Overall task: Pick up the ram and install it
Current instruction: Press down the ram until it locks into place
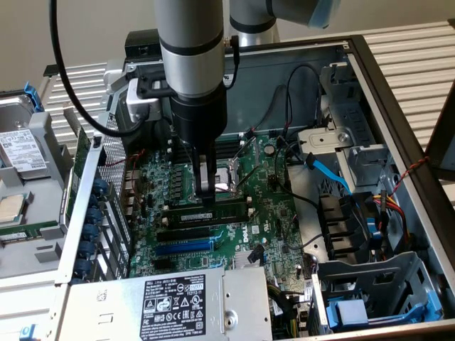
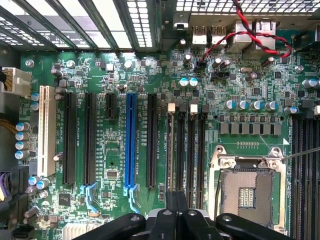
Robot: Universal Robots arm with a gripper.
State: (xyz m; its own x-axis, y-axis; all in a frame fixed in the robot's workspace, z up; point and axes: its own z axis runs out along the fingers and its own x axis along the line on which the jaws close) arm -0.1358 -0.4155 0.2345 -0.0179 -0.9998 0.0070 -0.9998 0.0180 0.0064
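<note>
The arm (image 1: 190, 35) is a thick silver-grey tube with a black ring band, a black cylindrical wrist below it, a black cable looping beside it, and a light blue cap on the upper joint.

PSU label (image 1: 175, 307): cert marks, txt illegible.

One end effector (image 1: 206, 190) hangs over one motherboard (image 2: 120, 200). Just beside its tips stand four black memory slots (image 2: 186, 155), and one ram (image 1: 213, 210) sits in a slot below it. One CPU socket (image 2: 247, 187) lies near it. Farther off stand one blue slot (image 2: 131, 145), one white slot (image 2: 47, 130) and one power supply (image 1: 163, 305).
</note>
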